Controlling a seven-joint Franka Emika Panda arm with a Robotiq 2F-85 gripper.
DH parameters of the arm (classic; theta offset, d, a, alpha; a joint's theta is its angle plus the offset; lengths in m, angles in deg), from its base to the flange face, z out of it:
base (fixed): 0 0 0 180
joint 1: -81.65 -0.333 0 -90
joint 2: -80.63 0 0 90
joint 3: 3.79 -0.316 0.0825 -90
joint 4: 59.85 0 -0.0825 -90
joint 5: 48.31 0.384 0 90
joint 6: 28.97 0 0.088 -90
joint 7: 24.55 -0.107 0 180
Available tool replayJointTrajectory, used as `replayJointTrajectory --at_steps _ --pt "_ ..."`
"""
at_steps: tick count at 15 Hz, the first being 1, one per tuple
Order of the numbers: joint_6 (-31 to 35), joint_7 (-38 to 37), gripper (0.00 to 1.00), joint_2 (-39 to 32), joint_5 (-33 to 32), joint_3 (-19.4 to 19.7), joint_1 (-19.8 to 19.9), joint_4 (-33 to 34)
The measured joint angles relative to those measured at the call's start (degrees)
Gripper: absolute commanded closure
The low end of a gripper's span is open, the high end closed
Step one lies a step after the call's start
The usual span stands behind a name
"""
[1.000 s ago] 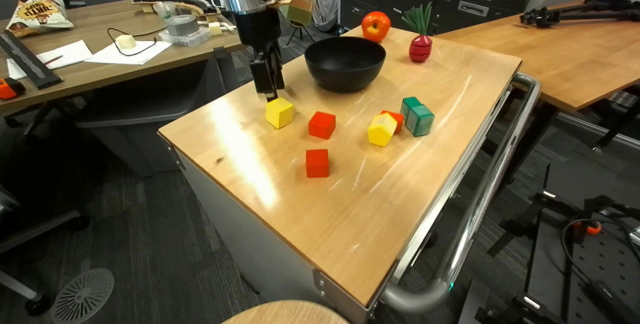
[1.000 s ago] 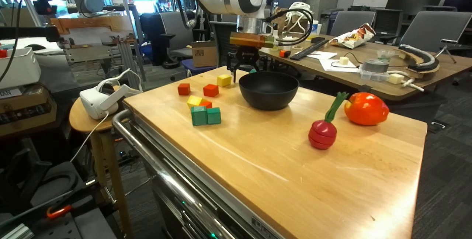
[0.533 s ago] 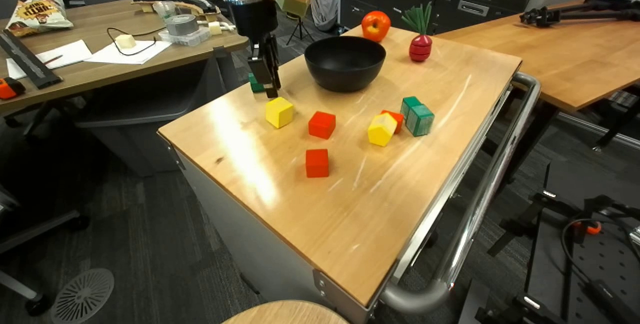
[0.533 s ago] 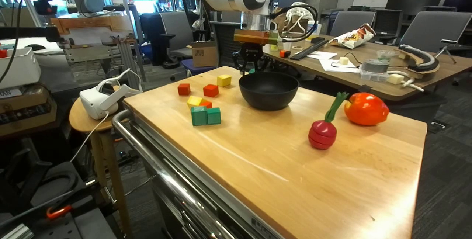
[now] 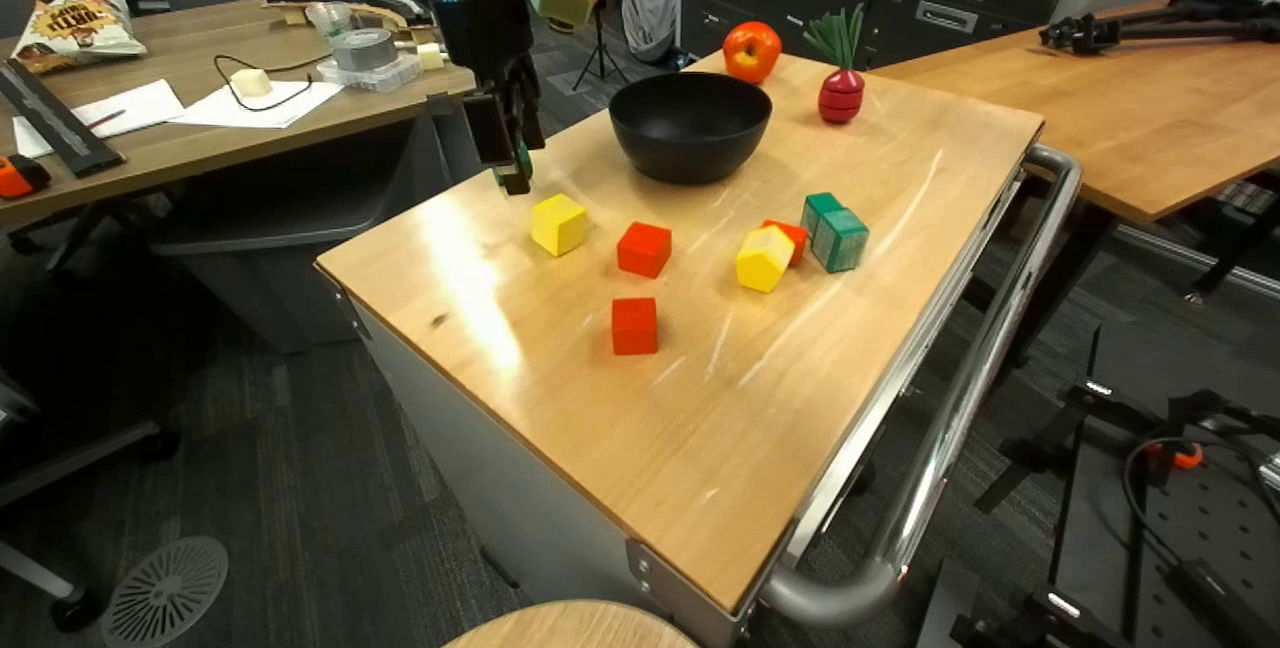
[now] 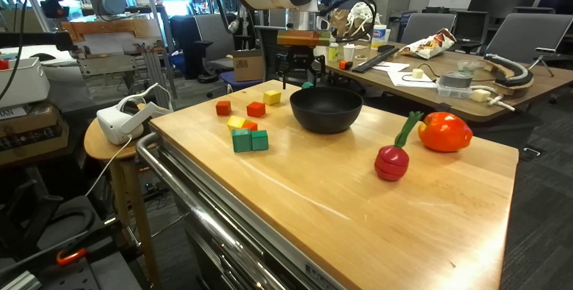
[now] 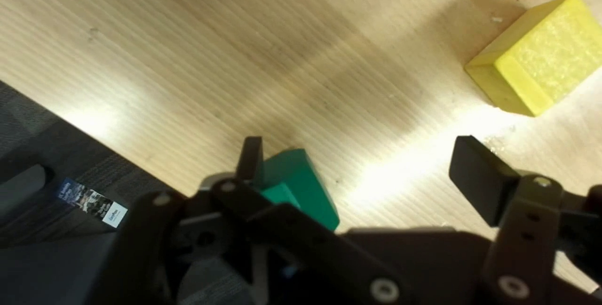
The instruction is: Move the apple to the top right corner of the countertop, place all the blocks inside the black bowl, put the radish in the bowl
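A: Where is the black bowl (image 5: 690,162)?

B: On the light wooden surface (image 5: 560,408). In an exterior view, make the bowl the middle of a clock. It is round, deep and dull.

A: And the apple (image 5: 752,53)?

B: Past the bowl, at 1 o'clock. It is round, shiny and orange-red. The radish (image 5: 841,96) is at 3 o'clock, small and dark red, with green leaves sticking up.

A: What else do you see?

B: Two green blocks (image 5: 840,240) sit side by side at 4 o'clock. A yellow block (image 5: 764,261) at 5 o'clock hides part of a red block (image 5: 797,242). Two more red blocks (image 5: 644,250) are near 7 o'clock, and another yellow block (image 5: 559,225) is at 8 o'clock. All are small, one plain color each.

A: What about the hand (image 7: 360,168)?

B: Its fingers (image 7: 477,180) are wide apart in the wrist view. One more green block (image 7: 305,187) shows there at 6 o'clock, partly behind a finger. I can't tell if they touch.
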Motion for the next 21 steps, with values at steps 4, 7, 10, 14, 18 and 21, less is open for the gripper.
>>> replayJointTrajectory --at_steps 4,7,10,14,18,21 --pt "-1.17 -2.55 0.00 -0.91 -3.15 1.75 -2.24 1.67" --pt "-2.33 -3.97 0.00 -3.08 -3.94 2.49 -3.09 4.31" --pt "-2.98 -5.20 0.00 -5.50 -3.94 2.86 -3.10 7.09" --pt "-3.16 -7.46 0.00 -7.72 -3.85 3.25 -2.94 10.37" --pt "-3.12 -9.51 0.34 -9.22 -3.84 3.28 -2.67 12.97" --pt "-3.39 -10.33 0.57 -9.73 -3.74 3.20 -2.78 14.49"
